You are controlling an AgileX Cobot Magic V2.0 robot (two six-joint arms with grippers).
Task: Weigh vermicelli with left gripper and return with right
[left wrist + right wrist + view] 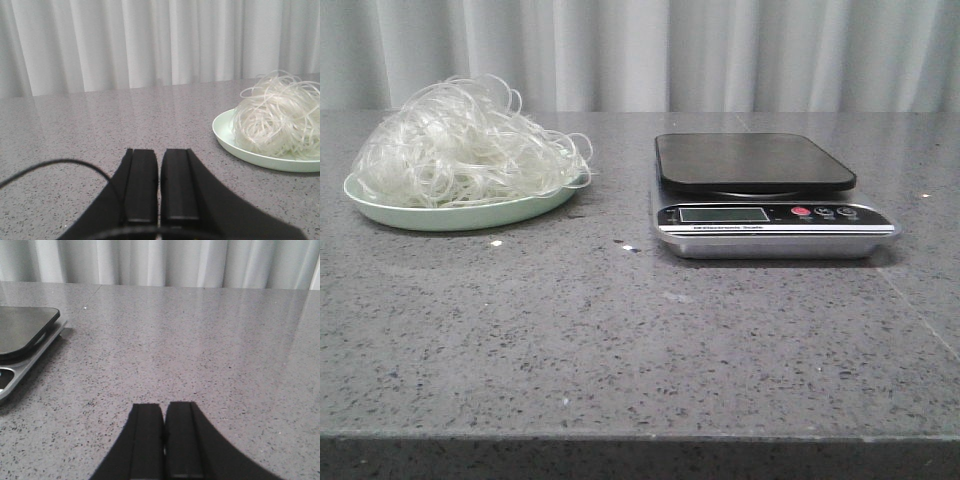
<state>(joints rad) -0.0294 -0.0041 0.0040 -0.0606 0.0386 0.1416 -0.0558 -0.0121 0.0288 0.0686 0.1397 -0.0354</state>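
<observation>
- I see the vermicelli (470,140) heaped in a loose tangle on the pale green plate (380,208) at the table's left; the scale (770,200) sits well apart to its right, its black platform bare.
- That fits both ends of the job: noodles waiting to be weighed, or already back on the plate. I can't tell which, so I won't commit to a move.
- The heap has no real long axis; it's a rounded mound, wider than tall.
- From my left gripper (160,190) the plate lies ahead and off to one side, near but not touching. This arm is nearer the noodles.
- My right gripper (164,440) has the scale's corner beside it.
- Both pairs of fingers look pressed together with nothing between them, though the bases are cut off at the frame edge.
</observation>
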